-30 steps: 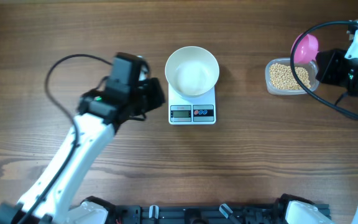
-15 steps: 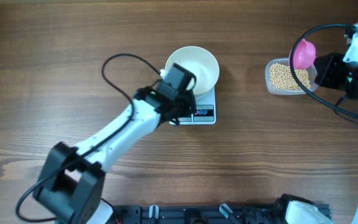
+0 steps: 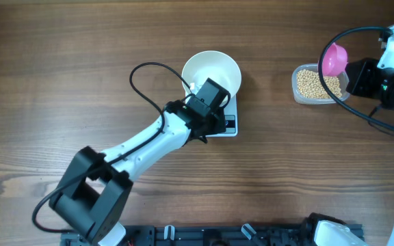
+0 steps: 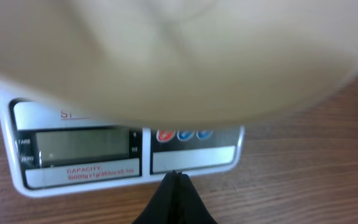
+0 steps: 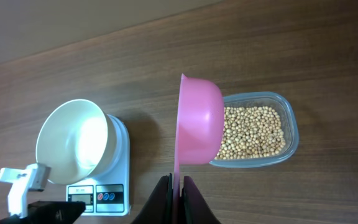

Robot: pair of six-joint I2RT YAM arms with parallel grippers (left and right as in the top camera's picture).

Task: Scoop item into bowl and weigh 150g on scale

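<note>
Small round tan beans [image 5: 253,132], hard, light and prone to rolling, suit the pink plastic scoop [image 5: 199,121], its handle pinched in the right hand [image 5: 178,182]; the left hand [image 4: 176,177] is pressed together, empty.

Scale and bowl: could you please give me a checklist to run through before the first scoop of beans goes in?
1. Bowl sits on scale: ok.
2. Bowl empty: ok.
3. Display shows zero: cannot tell, no digits legible.
4. Left arm clear of the scale: not ok, the left fingers, shut, point at its front edge.
5. Right fingers hold pink scoop: ok.
6. Beans in tub: ok.
</note>
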